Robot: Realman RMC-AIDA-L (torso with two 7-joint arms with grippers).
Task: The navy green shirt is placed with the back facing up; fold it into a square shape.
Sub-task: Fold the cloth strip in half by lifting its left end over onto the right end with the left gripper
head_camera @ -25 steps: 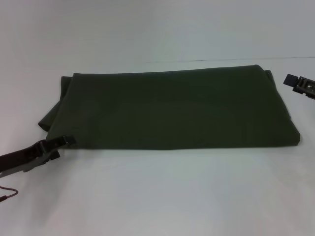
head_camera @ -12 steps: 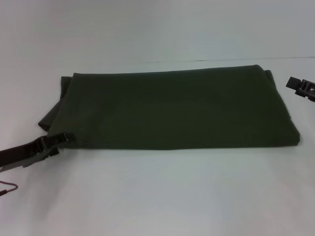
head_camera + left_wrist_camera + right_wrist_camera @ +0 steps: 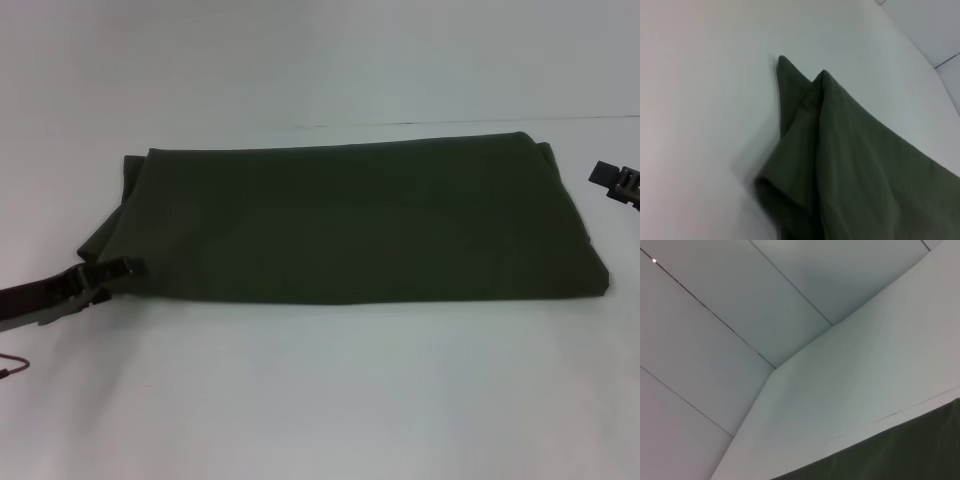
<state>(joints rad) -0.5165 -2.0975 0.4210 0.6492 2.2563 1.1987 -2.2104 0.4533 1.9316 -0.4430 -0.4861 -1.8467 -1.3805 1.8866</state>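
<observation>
The navy green shirt [image 3: 350,225] lies on the white table [image 3: 330,400] folded into a wide rectangle with a plain surface up; a bit of cloth sticks out at its left end. My left gripper [image 3: 118,270] reaches in from the lower left, its tip right at the shirt's near left corner. The left wrist view shows that end's layered folds [image 3: 855,165] close up. My right gripper [image 3: 615,182] hangs at the right edge of the head view, apart from the shirt's right end. A dark strip of the shirt [image 3: 900,455] shows in the right wrist view.
A thin reddish cable [image 3: 12,365] hangs below the left arm. White table surface stretches in front of and behind the shirt, with a pale wall [image 3: 320,50] beyond the far edge.
The left gripper has drifted back and slightly left along the shirt's left corner. The right gripper has pulled farther right toward the frame edge. The shirt has not moved.
</observation>
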